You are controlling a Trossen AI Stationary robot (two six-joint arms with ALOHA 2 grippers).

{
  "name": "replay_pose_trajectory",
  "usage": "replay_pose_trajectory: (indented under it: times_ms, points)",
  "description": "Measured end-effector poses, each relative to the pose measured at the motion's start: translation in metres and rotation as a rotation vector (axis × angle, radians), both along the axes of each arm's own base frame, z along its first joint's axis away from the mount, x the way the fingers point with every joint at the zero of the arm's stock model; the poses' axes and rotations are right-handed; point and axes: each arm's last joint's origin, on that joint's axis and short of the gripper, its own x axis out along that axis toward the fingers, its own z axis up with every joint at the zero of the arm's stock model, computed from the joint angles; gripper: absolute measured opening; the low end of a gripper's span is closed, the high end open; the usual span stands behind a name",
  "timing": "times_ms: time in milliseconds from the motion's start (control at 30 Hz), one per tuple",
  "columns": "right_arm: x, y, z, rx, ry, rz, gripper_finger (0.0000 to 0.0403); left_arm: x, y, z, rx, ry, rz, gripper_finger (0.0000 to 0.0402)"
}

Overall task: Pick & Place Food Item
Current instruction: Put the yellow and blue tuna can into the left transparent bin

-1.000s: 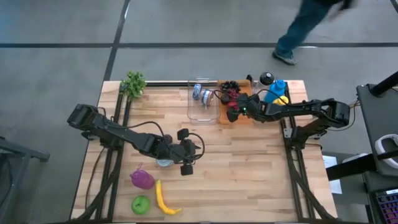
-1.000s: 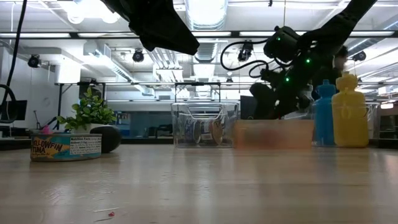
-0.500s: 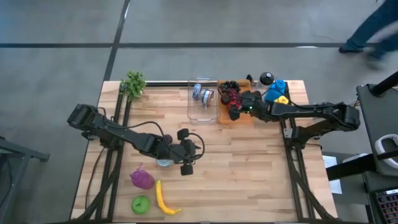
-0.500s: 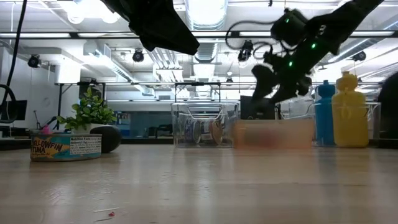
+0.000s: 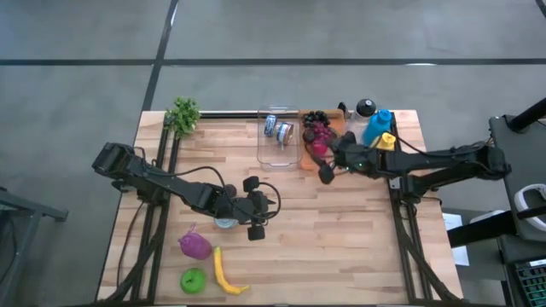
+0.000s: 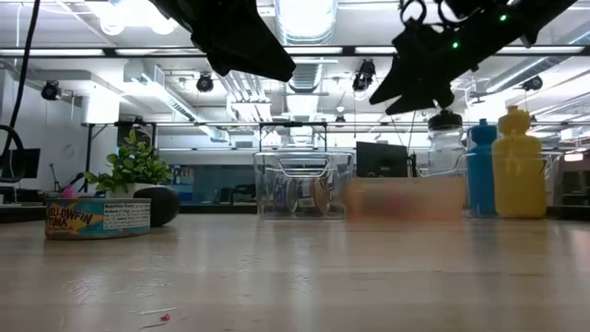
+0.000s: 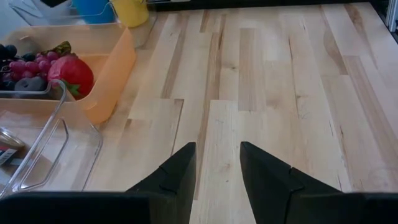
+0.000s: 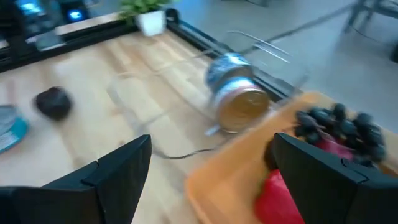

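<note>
While the right gripper [image 5: 325,176] hangs with its fingers spread wide and nothing between them just beside the orange plastic tray [image 5: 339,159], the food is in that tray — a red strawberry-like piece [image 8: 278,198] next to a dark grape cluster [image 8: 339,130]. A descent aimed short could catch the tray wall and shove it against the clear plastic bin [image 5: 279,136] touching it. The left gripper [image 5: 257,215] waits mid-table, fingers partly apart and empty. The right wrist view shows the tins lying in the bin; the low view hides the tray's contents behind its wall.
</note>
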Motion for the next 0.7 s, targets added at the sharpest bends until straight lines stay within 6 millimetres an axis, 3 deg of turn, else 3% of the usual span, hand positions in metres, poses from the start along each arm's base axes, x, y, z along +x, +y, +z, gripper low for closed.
replay_pose_trajectory:
  times_ms: [267,500,700]
  points:
    - [0.003,0.021,0.003,-0.027,-0.005,0.109,0.0339,0.0,0.0,0.0,0.0,0.0,0.0,0.0129]
    - [0.003,0.023,0.003,-0.027,-0.008,0.119,0.0349,0.0,0.001,-0.001,0.003,0.007,0.001,0.0129]
    - [0.004,0.023,0.002,-0.025,-0.001,0.118,0.0345,-0.011,0.0,-0.01,-0.011,0.144,0.025,0.0123]
